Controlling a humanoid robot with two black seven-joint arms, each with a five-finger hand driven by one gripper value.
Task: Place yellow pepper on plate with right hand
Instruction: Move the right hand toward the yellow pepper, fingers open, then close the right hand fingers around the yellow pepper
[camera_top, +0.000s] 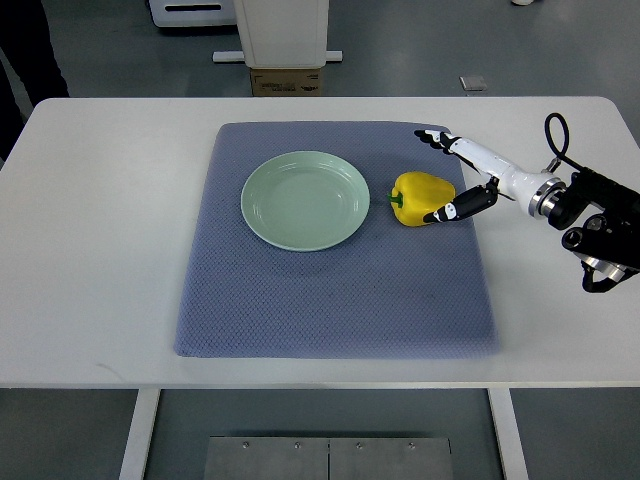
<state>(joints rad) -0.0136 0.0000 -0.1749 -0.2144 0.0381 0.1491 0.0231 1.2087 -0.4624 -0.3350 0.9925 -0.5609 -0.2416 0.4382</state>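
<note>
A yellow pepper (420, 197) with a green stem lies on its side on the blue-grey mat (330, 300), just right of the pale green plate (305, 199). The plate holds nothing. My right hand (437, 176) comes in from the right edge and sits at the pepper's right side. Its fingers are spread: the upper fingers (434, 137) point away above the pepper, and the thumb (447, 212) rests against the pepper's lower right side. The hand does not enclose the pepper. My left arm does not show.
The mat lies on a white table (100, 250). A white pedestal base (282, 32) and a cardboard box (286, 82) stand beyond the table's far edge. A dark shape is at the far left edge (25, 60).
</note>
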